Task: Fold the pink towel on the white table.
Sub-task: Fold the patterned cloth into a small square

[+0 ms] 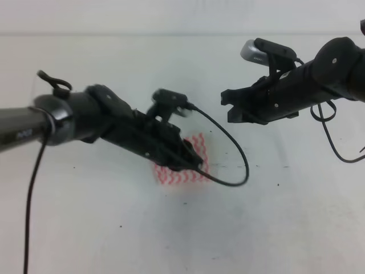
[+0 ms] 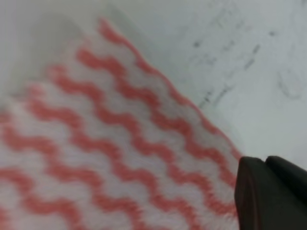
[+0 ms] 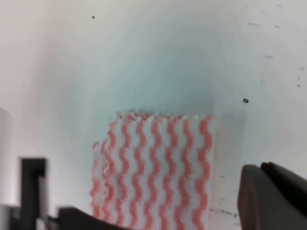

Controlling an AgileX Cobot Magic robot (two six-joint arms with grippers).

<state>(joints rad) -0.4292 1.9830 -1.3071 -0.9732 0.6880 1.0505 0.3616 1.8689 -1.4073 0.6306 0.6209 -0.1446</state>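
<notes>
The pink towel (image 1: 191, 171) lies on the white table (image 1: 114, 228), near the middle of the exterior high view, and I take it as my landmark. It shows as a small compact patch of pink-red and white wavy stripes, seemingly folded, though I cannot count the layers. In my right wrist view the towel (image 3: 158, 167) lies flat, with a slightly ragged far edge and straight sides. In my left wrist view the cloth (image 2: 105, 148) fills most of the frame, its edge running diagonally against the bare table (image 2: 249, 57).

My left gripper (image 1: 191, 160) sits right over the towel, low against it and covering much of its upper left part. Only one dark fingertip (image 2: 268, 191) shows in the left wrist view, at the towel's lower right corner, so I cannot tell whether my fingers are spread, pressed together or pinching the cloth.

My right gripper (image 1: 228, 105) hangs above and to the right of the towel, clear of it and raised off the table. It pinches nothing; I cannot tell how far apart its fingers stand.

A black cable (image 1: 236, 154) loops from my left arm past the towel's right side. Tiny dark specks (image 3: 245, 100) mark the table beyond the towel.
</notes>
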